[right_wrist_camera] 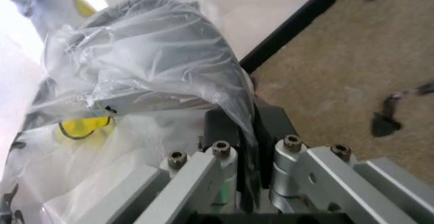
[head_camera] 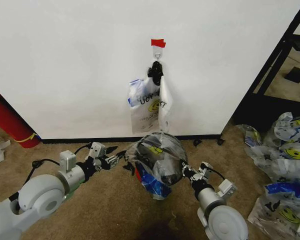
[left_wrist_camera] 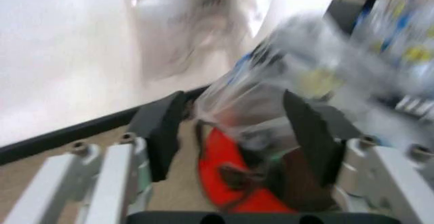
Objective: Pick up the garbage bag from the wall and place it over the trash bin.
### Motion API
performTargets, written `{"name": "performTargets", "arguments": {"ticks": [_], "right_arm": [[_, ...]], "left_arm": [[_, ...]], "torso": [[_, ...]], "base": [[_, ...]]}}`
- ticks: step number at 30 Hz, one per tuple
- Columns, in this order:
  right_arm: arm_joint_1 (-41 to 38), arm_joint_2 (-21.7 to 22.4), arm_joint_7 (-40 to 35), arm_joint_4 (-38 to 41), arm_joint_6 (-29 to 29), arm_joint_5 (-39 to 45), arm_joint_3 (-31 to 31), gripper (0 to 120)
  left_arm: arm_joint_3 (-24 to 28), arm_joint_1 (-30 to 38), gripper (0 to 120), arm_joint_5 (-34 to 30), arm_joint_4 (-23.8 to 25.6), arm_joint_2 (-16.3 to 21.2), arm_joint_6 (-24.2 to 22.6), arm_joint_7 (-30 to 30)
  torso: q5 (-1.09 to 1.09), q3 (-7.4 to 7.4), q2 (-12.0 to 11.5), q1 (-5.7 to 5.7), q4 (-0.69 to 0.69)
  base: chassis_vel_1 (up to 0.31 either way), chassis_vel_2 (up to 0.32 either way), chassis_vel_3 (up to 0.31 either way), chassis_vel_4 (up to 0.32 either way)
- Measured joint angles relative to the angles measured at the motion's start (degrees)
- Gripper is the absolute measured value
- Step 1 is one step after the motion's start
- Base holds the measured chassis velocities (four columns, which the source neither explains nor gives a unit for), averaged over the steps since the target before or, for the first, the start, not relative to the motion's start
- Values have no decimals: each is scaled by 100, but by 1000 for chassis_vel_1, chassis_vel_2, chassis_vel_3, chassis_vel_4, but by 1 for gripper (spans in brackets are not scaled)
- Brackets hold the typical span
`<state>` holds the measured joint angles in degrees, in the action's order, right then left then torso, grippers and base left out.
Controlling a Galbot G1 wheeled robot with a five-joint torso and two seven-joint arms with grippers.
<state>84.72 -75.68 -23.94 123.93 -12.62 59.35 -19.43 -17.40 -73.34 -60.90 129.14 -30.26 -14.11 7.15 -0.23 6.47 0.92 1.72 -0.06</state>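
Already garbage bag [head_camera: 157, 160] over trash bin [left_wrist_camera: 237, 183], right end effector [head_camera: 184, 170] pinching.

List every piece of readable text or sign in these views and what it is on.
Black lettering on the hanging garbage bag: "YOU" in reverse, the rest too crumpled to read.
Yellow smiley face, a sign rather than text, on that bag, on the bag over the trash bin, and on the loose bags on the floor.
Nothing else carries readable text.
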Motion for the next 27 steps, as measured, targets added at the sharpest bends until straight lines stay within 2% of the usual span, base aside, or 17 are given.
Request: {"name": "performTargets", "arguments": {"ticks": [2, 3, 6, 10, 13, 19, 27], "right_arm": [[13, -74, -87, -14, -1, 78, -134, 1], [13, -74, -87, -14, -1, 78, -134, 1], [4, -215, -330, -15, -92, 300, -385, 1], [-17, -330, -545, -28, -116, 404, -575, 1], [-12, -355, -587, -39, -132, 450, -630, 1], [40, -374, -599, -13, -158, 414, -633, 1], [54, -388, -598, 9, -168, 375, -611, 1]], "left_arm": [[-140, -278, 72, -178, 248, -379, 73, 178], [-140, -278, 72, -178, 248, -379, 73, 178], [-217, -864, 88, -216, 630, -987, 276, 217], [-119, -1416, 98, -34, 881, -1294, 394, 4], [70, -1741, 100, 256, 923, -1450, 416, -249], [394, -1770, 100, 776, 720, -1544, 413, -527], [481, -1681, 100, 874, 669, -1535, 404, -592]], "torso": [[-1, 0, 0, 0, -1], [-1, 0, 0, 0, -1], [0, 0, 0, 0, 4], [0, 0, 0, 0, 0], [1, 0, 0, 0, 3], [1, 0, 0, 0, 0], [0, 0, 0, 0, 0]], "base": [[0, 0, 0, 0], [0, 0, 0, 0], [0, 0, 0, 0], [0, 0, 0, 0], [0, 0, 0, 0], [0, 0, 0, 0], [0, 0, 0, 0]]}}
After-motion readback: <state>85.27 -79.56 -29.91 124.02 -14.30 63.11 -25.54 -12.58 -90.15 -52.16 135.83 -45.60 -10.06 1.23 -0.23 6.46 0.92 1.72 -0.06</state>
